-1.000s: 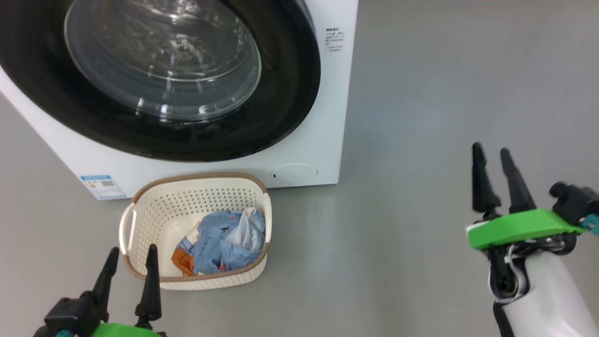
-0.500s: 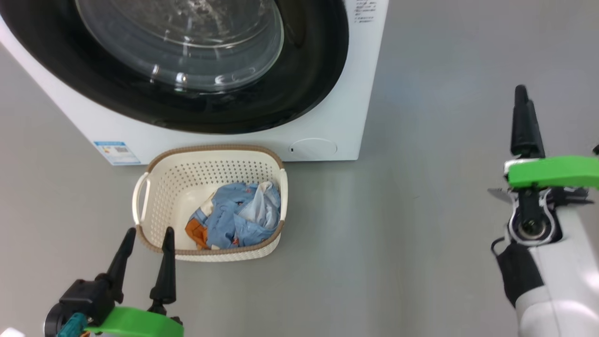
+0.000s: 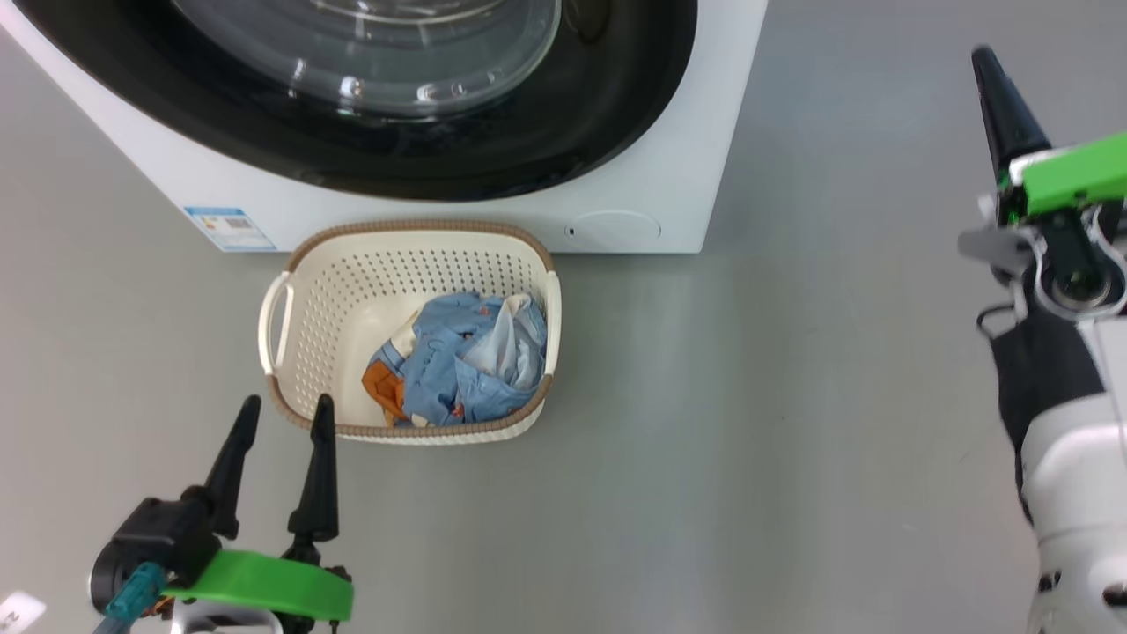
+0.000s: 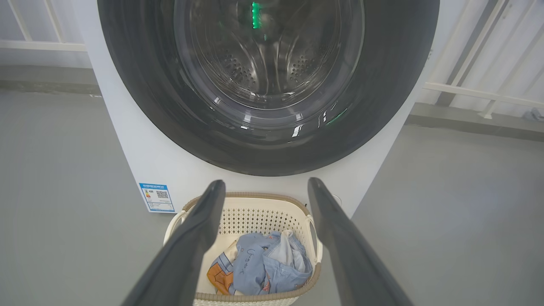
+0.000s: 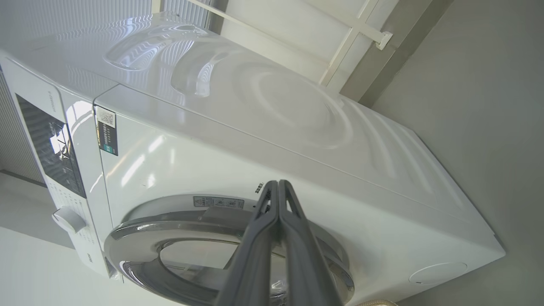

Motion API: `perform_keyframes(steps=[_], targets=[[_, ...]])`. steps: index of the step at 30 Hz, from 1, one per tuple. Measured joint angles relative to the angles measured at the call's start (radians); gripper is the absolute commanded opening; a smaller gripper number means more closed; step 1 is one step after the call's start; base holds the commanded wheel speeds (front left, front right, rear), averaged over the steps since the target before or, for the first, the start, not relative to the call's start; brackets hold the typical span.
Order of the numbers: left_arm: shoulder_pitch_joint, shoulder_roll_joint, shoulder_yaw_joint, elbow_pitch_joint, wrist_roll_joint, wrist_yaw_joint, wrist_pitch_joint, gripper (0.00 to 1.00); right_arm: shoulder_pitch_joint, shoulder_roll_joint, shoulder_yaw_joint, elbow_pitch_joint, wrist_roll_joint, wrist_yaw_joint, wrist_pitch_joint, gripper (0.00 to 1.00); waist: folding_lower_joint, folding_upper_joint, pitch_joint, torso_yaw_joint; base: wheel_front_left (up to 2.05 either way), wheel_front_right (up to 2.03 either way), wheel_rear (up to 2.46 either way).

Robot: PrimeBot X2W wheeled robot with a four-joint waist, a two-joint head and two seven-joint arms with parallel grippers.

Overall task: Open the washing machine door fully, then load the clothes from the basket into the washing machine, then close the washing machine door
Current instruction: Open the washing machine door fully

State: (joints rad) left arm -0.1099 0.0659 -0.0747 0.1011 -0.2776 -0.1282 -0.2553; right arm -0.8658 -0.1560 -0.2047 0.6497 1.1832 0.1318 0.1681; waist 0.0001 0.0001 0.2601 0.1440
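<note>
The white washing machine stands at the top of the head view. Its washing machine door, glossy black rim around clear glass, lies shut against the front. On the floor before it sits the cream basket, holding the clothes, light blue with orange and white. My left gripper hovers open just short of the basket's near left corner, empty; in the left wrist view its fingers frame the basket and clothes. My right gripper is raised at the far right, shut on nothing, and points at the door's edge.
Bare grey floor lies to the right of the machine and around the basket. A blue label and a round white flap sit low on the front. White rails line the wall behind. A control panel with a knob tops the machine.
My right gripper's fingers have shut and the arm has moved toward the top of the view. The head camera has shifted, sliding machine and basket. The left gripper stays open.
</note>
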Motion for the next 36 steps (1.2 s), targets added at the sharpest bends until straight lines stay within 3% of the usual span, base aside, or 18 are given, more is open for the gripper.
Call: perform_keyframes(steps=[9, 19, 36], targets=[[-0.049, -0.017, -0.019, -0.009, -0.003, 0.000, 0.000, 1.00, -0.198, -0.018, -0.035, 0.108, 0.088, 0.000, 0.241, 0.00, 0.0000, 0.0000, 0.068, 0.014, 0.00, 0.00, 0.00], [-0.106, -0.021, -0.053, -0.010, -0.007, 0.000, 0.000, 1.00, -0.328, -0.024, -0.037, 0.158, 0.112, 0.000, 0.414, 0.00, -0.0001, 0.0000, 0.144, 0.050, 0.00, 0.00, 0.00], [-0.168, -0.030, -0.110, -0.026, -0.037, 0.000, 0.000, 1.00, -0.569, -0.017, -0.041, 0.305, 0.028, 0.000, 0.463, 0.00, -0.0001, 0.0000, 0.245, 0.134, 0.00, 0.00, 0.00]])
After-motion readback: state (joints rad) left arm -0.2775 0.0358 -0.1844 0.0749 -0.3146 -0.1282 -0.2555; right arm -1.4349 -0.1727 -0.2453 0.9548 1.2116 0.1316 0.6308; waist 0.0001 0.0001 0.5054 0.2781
